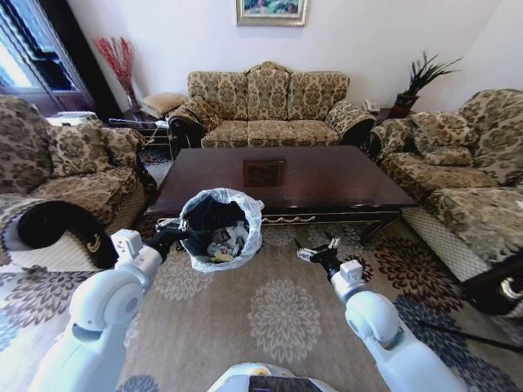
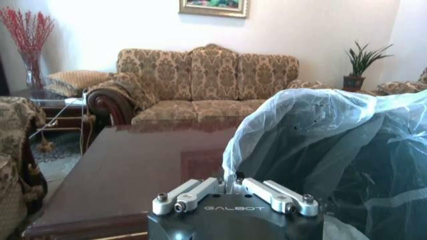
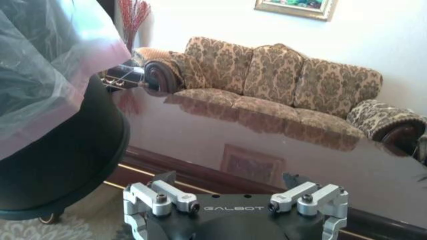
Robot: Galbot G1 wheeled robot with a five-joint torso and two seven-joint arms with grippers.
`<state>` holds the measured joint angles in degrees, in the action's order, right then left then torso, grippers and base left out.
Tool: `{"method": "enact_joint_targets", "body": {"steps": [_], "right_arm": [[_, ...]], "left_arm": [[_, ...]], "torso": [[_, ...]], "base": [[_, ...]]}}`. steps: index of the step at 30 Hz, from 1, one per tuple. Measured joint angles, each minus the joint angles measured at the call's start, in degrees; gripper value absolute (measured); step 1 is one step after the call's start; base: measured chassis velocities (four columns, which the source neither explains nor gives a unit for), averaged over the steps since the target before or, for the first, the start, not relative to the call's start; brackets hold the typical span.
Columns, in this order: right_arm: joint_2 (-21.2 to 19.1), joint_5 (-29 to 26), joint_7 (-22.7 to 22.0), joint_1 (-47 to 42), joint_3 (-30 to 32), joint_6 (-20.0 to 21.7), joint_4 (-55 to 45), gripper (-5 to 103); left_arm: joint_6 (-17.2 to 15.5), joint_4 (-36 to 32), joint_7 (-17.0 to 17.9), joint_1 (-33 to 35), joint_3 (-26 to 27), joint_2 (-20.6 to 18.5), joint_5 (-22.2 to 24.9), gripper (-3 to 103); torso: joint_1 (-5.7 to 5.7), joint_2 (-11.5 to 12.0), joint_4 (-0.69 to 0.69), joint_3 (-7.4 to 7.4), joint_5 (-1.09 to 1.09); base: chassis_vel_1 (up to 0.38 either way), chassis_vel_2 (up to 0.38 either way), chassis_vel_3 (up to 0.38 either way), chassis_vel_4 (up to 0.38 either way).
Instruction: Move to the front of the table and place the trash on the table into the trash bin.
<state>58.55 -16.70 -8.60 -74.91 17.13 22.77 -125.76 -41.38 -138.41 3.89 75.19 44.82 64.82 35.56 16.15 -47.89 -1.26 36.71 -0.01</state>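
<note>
The dark glossy table (image 1: 327, 180) stands across the room before me, its top bare. My left gripper (image 1: 173, 233) is shut on the rim of the trash bin (image 1: 214, 224), a black bin with a ruffled white bag, held off the carpet and tipped toward me in front of the table's near left corner. Trash (image 1: 224, 243) lies inside it: pale crumpled pieces and a wrapper. In the left wrist view the bag-lined trash bin (image 2: 333, 145) sits right against my left gripper (image 2: 230, 181). My right gripper (image 1: 315, 252) hangs open and empty over the carpet before the table's front edge; its fingers (image 3: 165, 178) stand wide apart.
A patterned sofa (image 1: 265, 106) stands behind the table, and armchairs flank it on the left (image 1: 73, 171) and right (image 1: 466, 171). A potted plant (image 1: 413, 86) is at the back right. Patterned carpet (image 1: 278, 310) lies open between me and the table.
</note>
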Motion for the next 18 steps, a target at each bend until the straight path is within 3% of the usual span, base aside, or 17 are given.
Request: {"method": "enact_joint_targets", "body": {"steps": [18], "right_arm": [[0.0, 0.0, 0.0, 0.0, 0.0, -0.1, 0.0, 100]], "left_arm": [[0.0, 0.0, 0.0, 0.0, 0.0, 0.0, 0.0, 1]], "torso": [[0.05, 0.1, 0.02, 0.02, 0.01]], "base": [[-0.009, 0.009, 0.014, -0.008]]}}
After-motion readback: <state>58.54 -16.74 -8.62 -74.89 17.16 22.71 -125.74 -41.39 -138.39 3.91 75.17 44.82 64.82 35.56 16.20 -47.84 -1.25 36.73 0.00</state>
